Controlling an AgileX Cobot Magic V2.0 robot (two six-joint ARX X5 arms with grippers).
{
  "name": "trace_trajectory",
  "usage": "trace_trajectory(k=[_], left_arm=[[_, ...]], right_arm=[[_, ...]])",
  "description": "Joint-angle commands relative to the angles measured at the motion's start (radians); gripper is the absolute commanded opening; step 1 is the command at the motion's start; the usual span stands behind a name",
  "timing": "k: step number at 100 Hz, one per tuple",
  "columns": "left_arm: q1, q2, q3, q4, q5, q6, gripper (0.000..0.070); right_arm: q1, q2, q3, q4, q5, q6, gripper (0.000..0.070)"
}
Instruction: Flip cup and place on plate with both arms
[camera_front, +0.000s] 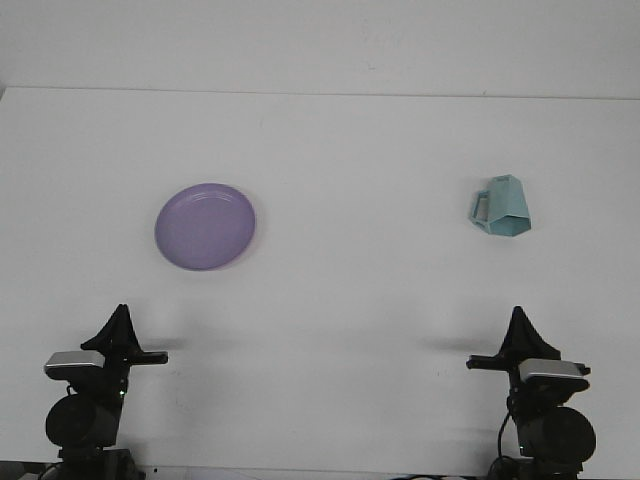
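**Cup untouched on its side — both arms low at the near edge**

While the cup (500, 206) lies on its side on the right half of the table (340, 290), no part of the task can be counted as done. It is a pale teal, faceted mug, wider at the open mouth that now faces the near edge, with its handle turned toward the left. A rigid, light body is judged from its look — probably plastic or glazed ware, so the angled walls may be slippery under the pads. The handle, or the narrower part of the body, is judged the surest place to take hold; a pinch across two opposite facets should resist twisting during the flip.

The purple plate (205, 226) lies flat on the left half, well apart from the cup, with nothing on it.

The right gripper (518, 322) is seen at the near right edge, below the cup and far from it; the left gripper (120, 318) sits likewise below the plate. Each shows only as a dark pointed shape, so whether the pincers are released or clenched cannot be told. Nothing is held.
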Motion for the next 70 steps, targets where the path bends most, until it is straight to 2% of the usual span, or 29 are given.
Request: trace_trajectory(k=[1,11,27,40,43,46,55,58,61,70], left_arm=[[0.0,0.0,-0.019,0.015,0.001,-0.004,0.0013],[0.0,0.0,-0.019,0.015,0.001,-0.004,0.0014],[0.0,0.0,-0.019,0.014,0.001,-0.004,0.0014],[0.0,0.0,-0.019,0.013,0.001,-0.004,0.0014],[0.0,0.0,-0.019,0.013,0.001,-0.004,0.0014],[0.0,0.0,-0.019,0.013,0.001,-0.005,0.0014],[0.0,0.0,-0.019,0.013,0.001,-0.005,0.0014],[0.0,0.0,-0.019,0.013,0.001,-0.005,0.0014],[0.0,0.0,-0.019,0.013,0.001,-0.007,0.0014],[0.0,0.0,-0.019,0.013,0.001,-0.026,0.0014]], right_arm=[[0.0,0.034,0.084,-0.014,0.039,0.031,0.0],[0.0,0.132,0.207,-0.06,0.051,-0.023,0.0],[-0.001,0.379,0.391,-0.096,0.104,-0.197,0.0],[-0.017,0.567,0.45,-0.065,0.141,-0.324,0.0009],[-0.023,0.609,0.45,-0.039,0.143,-0.343,0.0045],[-0.031,0.648,0.45,-0.022,0.143,-0.355,0.0119],[-0.055,0.762,0.45,0.035,0.142,-0.396,0.0444],[-0.064,0.798,0.45,0.057,0.141,-0.404,0.0523],[-0.074,0.835,0.45,0.082,0.141,-0.417,0.0556],[-0.105,0.944,0.45,0.171,0.136,-0.452,0.0557]])
